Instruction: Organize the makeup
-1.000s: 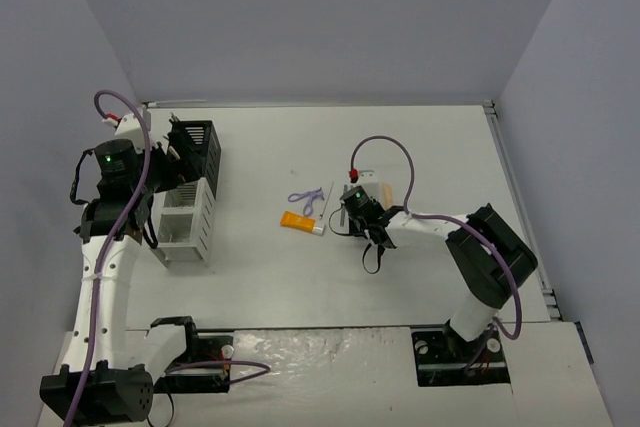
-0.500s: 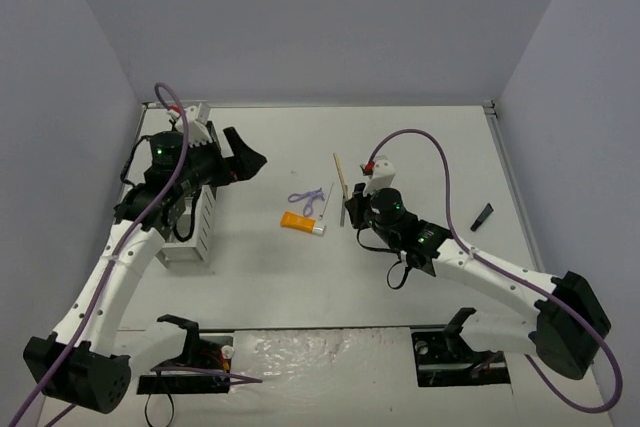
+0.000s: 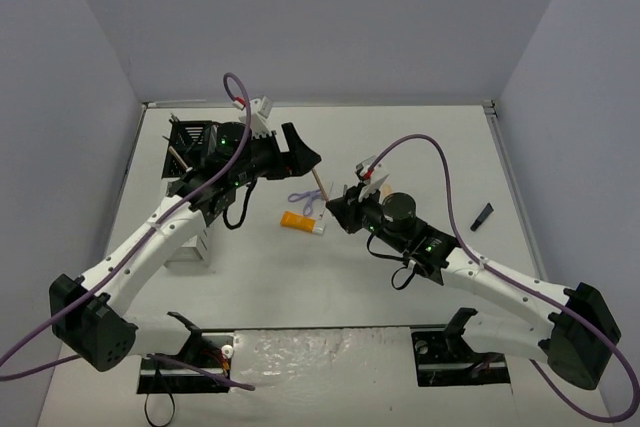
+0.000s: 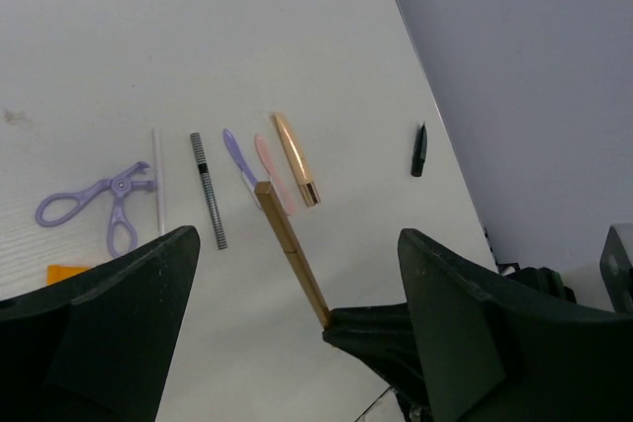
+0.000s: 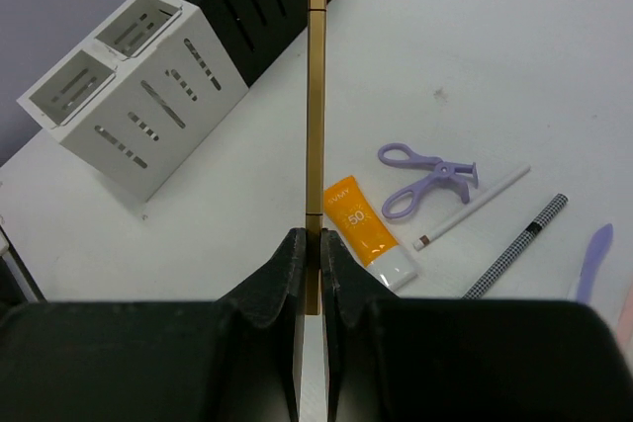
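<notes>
In the top view the left arm has swung away from the rack (image 3: 184,137) at the table's 9 o'clock side, where it stood a second ago, and its left gripper (image 3: 305,159) now hangs over the middle. The right gripper (image 3: 342,211) has come in from 3 o'clock and lifted a gold pencil (image 3: 322,185), tipping it toward 11 o'clock at the left jaws. The orange tube (image 3: 299,220) and the purple looped tool (image 3: 307,199) lie untouched at the table's centre, and a small black piece (image 3: 483,216) sits well apart at 3 o'clock. In the left wrist view the left gripper (image 4: 297,240) is spread wide and holds nothing. The gold pencil (image 4: 292,256) rises between its fingers (image 4: 119,303) without touching either, gripped at its 5 o'clock end by the right gripper (image 4: 381,338). Beyond it, toward 11 o'clock, a white pencil (image 4: 156,180), a checked pencil (image 4: 208,190) and several other slim pieces lie in a row on the table. In the right wrist view the right gripper (image 5: 315,279) is clamped tight on the gold pencil (image 5: 316,96), which points to 12 o'clock, with the rack (image 5: 148,76) at 10 o'clock. This reads as a handover being set up, so the arm nearer the rack can slot the pencil in; most of the makeup remains to be sorted.
</notes>
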Available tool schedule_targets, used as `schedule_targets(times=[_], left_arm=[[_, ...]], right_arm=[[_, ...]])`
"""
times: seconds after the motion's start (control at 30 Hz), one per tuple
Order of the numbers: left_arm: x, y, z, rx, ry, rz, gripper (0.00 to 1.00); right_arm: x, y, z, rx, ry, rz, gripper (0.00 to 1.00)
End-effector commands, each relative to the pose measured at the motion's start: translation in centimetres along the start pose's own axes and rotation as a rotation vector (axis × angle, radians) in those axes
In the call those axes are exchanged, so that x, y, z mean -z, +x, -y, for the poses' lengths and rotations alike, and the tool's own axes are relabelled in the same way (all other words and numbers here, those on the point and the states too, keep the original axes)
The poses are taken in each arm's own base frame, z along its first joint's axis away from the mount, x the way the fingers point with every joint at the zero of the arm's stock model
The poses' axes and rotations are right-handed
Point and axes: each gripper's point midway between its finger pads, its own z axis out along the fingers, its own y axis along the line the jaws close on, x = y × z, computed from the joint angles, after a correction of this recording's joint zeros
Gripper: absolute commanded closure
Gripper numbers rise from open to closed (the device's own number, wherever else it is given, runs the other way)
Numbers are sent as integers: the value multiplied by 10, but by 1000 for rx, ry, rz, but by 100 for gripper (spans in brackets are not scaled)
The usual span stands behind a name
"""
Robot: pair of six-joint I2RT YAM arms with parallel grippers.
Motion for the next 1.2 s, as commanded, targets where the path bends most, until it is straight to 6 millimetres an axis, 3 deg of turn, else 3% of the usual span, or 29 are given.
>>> schedule_targets(times=[0.0,0.2,0.27,0.33,0.43,0.57,0.6,0.67,0.77,0.93,1.1,1.17], left_arm=[[-4,-36,40,8,99,113,32],[-13,-30,44,28,105,92,54],[-15,-28,45,30,110,82,66],[-16,-27,47,35,117,77,85],[-16,-26,49,43,126,76,98],[-20,-24,50,54,137,63,100],[-21,-23,50,55,137,59,100],[-23,-23,46,50,119,57,100],[-21,-30,35,27,75,77,100],[3,-76,-28,-57,-166,206,100],[62,-150,-111,-145,-495,423,100],[80,-168,-137,-174,-591,482,100]], right_arm=[[2,-47,-24,4,-94,157,100],[2,-47,-24,2,-95,161,100],[2,-48,-24,0,-97,165,100],[2,-47,-24,0,-95,163,100],[1,-47,-22,-2,-87,165,98],[-1,-46,-19,-9,-67,165,89],[-1,-45,-18,-12,-61,164,84],[-2,-45,-15,-15,-49,162,57],[-3,-42,-9,-15,-17,149,27],[1,-40,8,-12,82,131,3],[4,-30,23,-14,157,106,0],[3,-24,24,-14,159,91,0]])
